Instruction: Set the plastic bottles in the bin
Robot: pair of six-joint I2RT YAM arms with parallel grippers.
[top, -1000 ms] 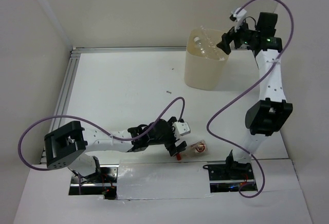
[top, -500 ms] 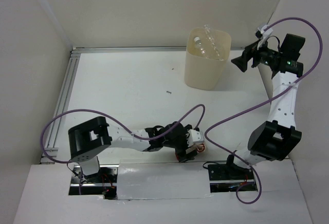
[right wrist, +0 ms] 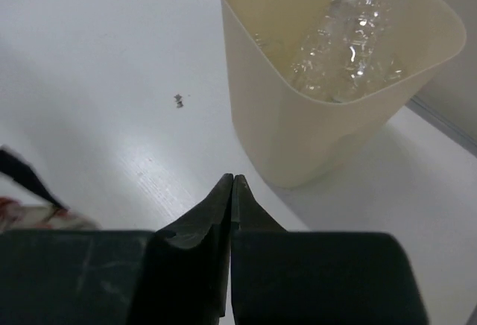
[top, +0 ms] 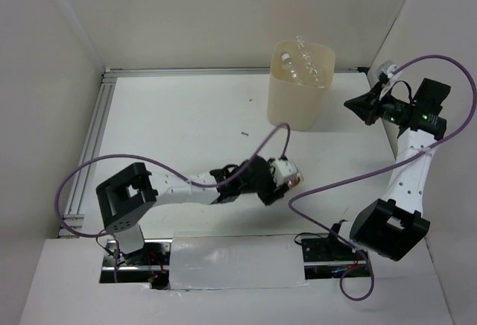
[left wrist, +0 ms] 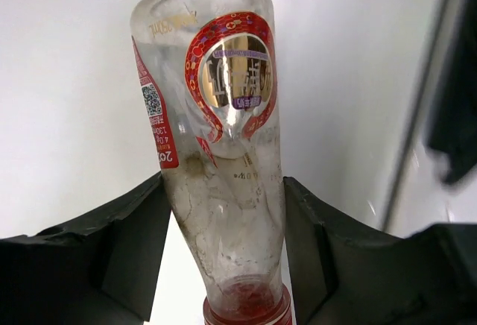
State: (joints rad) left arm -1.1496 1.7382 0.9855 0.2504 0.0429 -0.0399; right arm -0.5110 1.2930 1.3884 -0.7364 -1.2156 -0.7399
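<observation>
Left gripper point(top: 279, 183), clamped on the red-capped bottle point(left wrist: 223, 153), had raised it off the table point(top: 171, 124), the carry to the bin point(top: 298, 109) ahead; right gripper point(right wrist: 232, 191), pinched closed and empty, had backed away.

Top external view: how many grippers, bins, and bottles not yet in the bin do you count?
Grippers: 2, left gripper and right gripper
Bins: 1, the bin
Bottles outside it: 1, the red-capped bottle, clamped in the left gripper
Total: 4
</observation>
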